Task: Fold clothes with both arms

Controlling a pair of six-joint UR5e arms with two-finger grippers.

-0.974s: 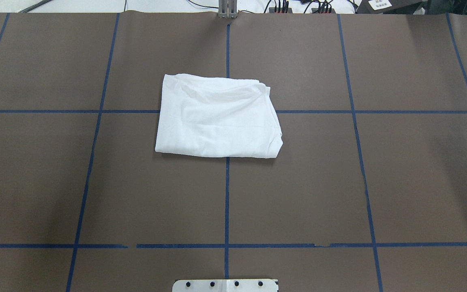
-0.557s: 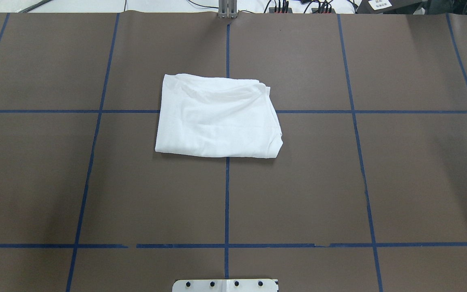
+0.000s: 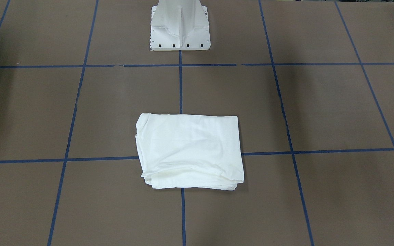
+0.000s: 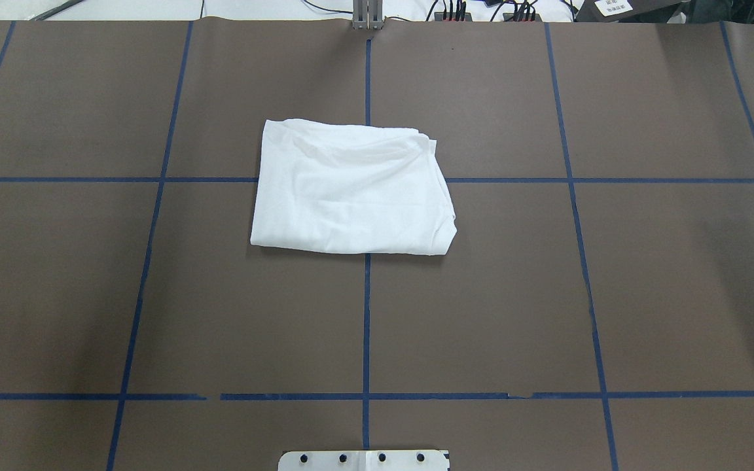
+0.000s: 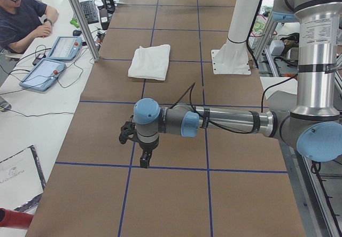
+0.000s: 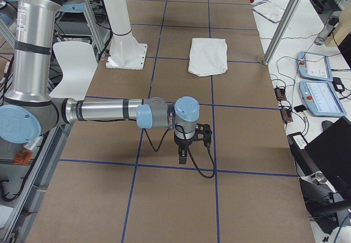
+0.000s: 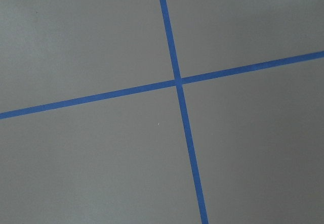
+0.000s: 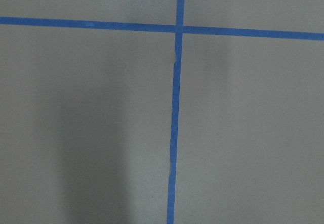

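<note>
Nothing has shifted since the earlier frame: your folded white shirt (image 4: 351,190) lies as before, mid-table (image 4: 645,294), across a crossing of blue tape (image 4: 366,314). The left gripper (image 5: 144,161) and right gripper (image 6: 182,158) hang at opposite ends, well apart from the shirt. How far either is open cannot be told.

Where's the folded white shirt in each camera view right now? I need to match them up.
Front-facing: shirt centre, just below the middle.
Overhead: shirt centre, above the middle.
Exterior left: shirt upper middle, left of centre.
Exterior right: shirt upper middle, right of centre.
Left wrist: not in it.
Right wrist: not in it.
Shared landmark: white pedestal base, top centre front-facing; base bottom centre overhead.
</note>
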